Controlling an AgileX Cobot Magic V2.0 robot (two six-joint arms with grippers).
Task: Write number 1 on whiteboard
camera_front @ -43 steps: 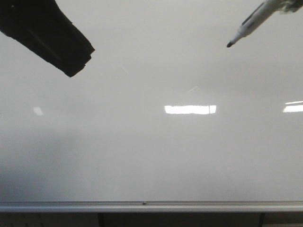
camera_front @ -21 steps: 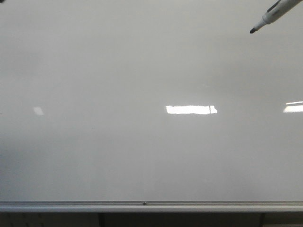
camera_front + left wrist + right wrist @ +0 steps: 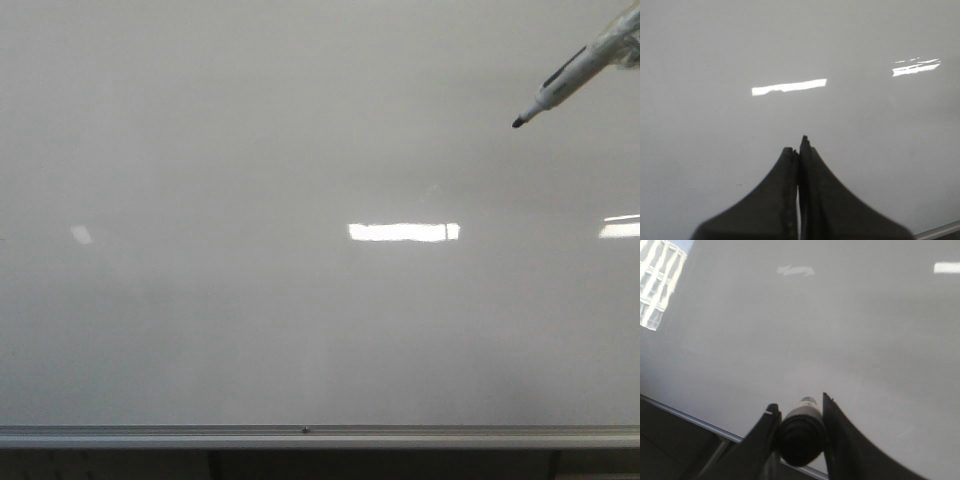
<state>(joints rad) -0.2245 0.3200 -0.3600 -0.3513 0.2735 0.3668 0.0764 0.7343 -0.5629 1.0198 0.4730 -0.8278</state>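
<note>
Right gripper [image 3: 799,412]: pinching a marker [image 3: 565,82], tip at 8 o'clock, off the whiteboard [image 3: 300,320]. Left gripper [image 3: 799,150]: pressed together, empty. No writing legible.

In the front view the marker [image 3: 570,82] is dipping back down and leftward over the whiteboard [image 3: 300,330], its black tip now lower than half a second ago. The left pincer [image 3: 799,150], seen a second ago, is no longer showing there.
</note>
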